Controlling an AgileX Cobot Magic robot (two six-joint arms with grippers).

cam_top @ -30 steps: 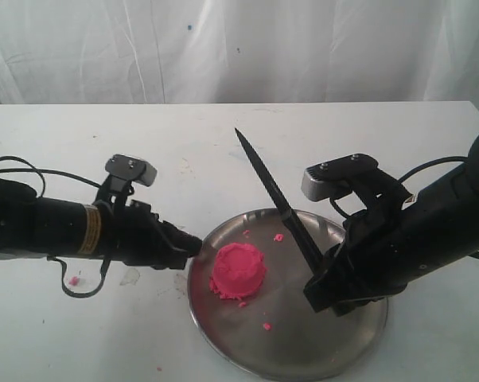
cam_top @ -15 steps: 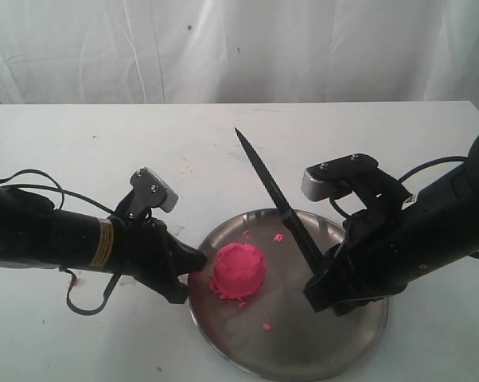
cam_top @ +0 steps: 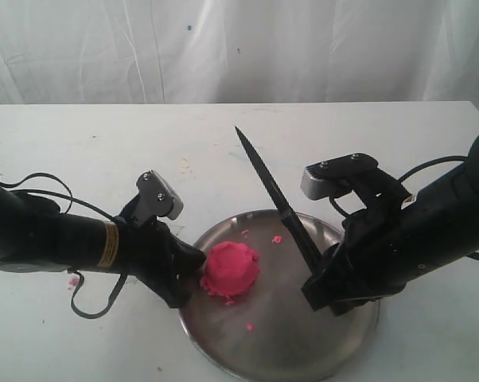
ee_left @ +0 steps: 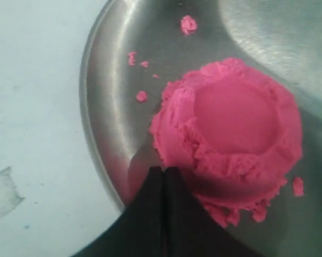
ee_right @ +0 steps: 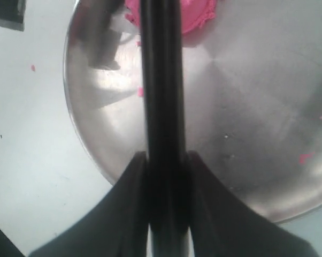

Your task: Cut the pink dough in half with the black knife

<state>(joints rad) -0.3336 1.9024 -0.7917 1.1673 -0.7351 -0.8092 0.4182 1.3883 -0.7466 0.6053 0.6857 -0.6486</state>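
Two grippers | round steel plate point(cam_top: 303, 342) nearest | right gripper point(ee_right: 165, 156) clamped on slim black knife point(cam_top: 271, 188), blade raised | left gripper point(ee_left: 163, 179) pinched on plate's rim beside uncut grainy pink dough mound point(cam_top: 230, 270), plate's left part | risk: descending blade strikes left fingers, or dough slides

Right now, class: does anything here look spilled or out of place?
Yes: small pink crumbs lie loose on the steel plate apart from the pink dough, and another crumb sits on the white table.
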